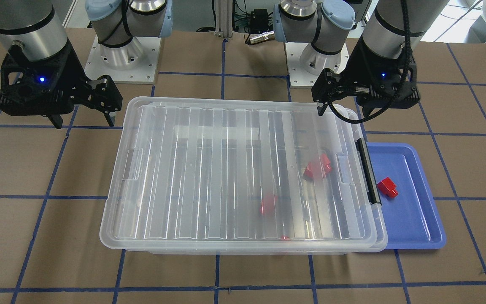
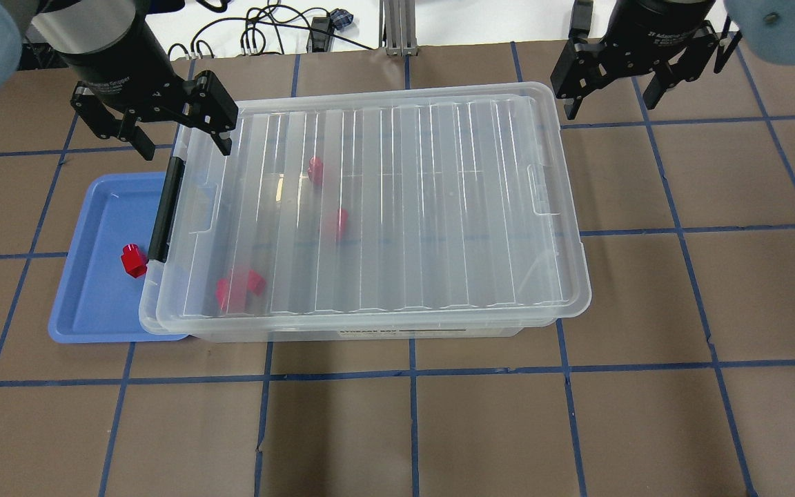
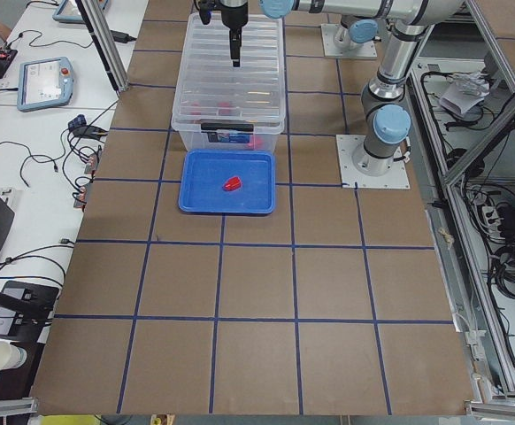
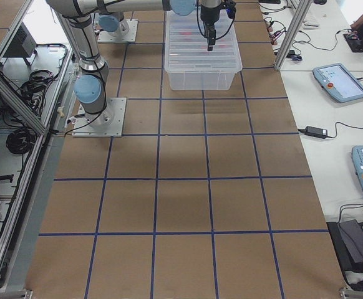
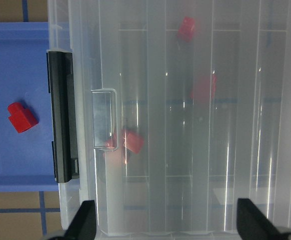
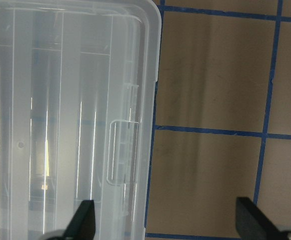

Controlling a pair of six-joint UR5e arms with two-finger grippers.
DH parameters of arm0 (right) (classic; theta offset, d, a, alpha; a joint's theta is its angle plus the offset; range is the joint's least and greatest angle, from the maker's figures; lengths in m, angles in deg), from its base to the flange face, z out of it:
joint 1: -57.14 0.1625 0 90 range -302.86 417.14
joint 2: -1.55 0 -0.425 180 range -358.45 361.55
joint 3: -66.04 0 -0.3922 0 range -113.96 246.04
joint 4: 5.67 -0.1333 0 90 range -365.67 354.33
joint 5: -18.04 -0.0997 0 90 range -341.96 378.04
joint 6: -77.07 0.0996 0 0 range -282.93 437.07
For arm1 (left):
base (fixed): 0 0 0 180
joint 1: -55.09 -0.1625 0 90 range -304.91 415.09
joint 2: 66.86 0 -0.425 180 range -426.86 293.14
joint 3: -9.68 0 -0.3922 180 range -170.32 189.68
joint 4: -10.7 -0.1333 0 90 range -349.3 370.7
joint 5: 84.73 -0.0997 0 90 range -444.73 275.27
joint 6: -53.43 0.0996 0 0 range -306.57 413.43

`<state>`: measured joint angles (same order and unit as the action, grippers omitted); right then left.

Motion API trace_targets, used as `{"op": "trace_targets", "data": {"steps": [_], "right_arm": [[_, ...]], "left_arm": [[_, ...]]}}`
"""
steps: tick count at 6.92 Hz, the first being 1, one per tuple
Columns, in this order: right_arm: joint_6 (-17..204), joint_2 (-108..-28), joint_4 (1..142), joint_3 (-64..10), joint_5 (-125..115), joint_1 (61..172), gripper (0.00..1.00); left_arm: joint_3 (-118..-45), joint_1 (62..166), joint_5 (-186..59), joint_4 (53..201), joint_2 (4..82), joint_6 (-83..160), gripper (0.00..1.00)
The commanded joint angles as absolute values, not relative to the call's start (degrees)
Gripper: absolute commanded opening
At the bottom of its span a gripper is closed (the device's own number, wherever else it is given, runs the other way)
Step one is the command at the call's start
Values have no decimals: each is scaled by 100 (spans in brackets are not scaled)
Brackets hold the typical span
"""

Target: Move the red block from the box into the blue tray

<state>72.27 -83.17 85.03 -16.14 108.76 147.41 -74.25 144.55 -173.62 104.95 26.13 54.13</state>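
One red block (image 2: 133,260) lies on its side on the floor of the blue tray (image 2: 94,304), near the middle, with nothing holding it. The tray sits flat on the table, right up against the box's latch end, and from overhead its inner edge is hidden under the box's rim. The black latch bar (image 2: 166,209) runs along that short end, just beside the tray. The ribbed clear lid (image 2: 404,207) lies on the box. Through it I can make out more red pieces inside: a pair close together near the latch end (image 2: 239,286), one nearer the middle (image 2: 337,222) and another beyond it (image 2: 315,168), all blurred by the plastic. The left gripper (image 2: 183,146) hangs over the corner of the box at the latch end. Its jaws are spread wide and hold nothing, and its wrist camera looks straight down on the lid, the latch and the tray. The right gripper (image 2: 611,103) hangs just off the opposite end of the box, over the brown table (image 2: 480,428) with its blue tape grid. It too is spread wide with nothing in it.
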Motion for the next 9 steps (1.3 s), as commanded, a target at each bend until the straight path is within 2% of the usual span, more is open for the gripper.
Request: {"op": "trace_targets", "data": {"steps": [1, 3, 9], "right_arm": [[7224, -8317, 8503, -1614, 10883, 14741, 100], [7224, -8317, 8503, -1614, 10874, 14741, 100], [7224, -8317, 8503, -1614, 10874, 14741, 100]], "left_arm": [[-7582, 14535, -17394, 10491, 2517, 5492, 100], [-7645, 14588, -17324, 10027, 2570, 5536, 100], [-7637, 14553, -17323, 10008, 2612, 5519, 100]]}}
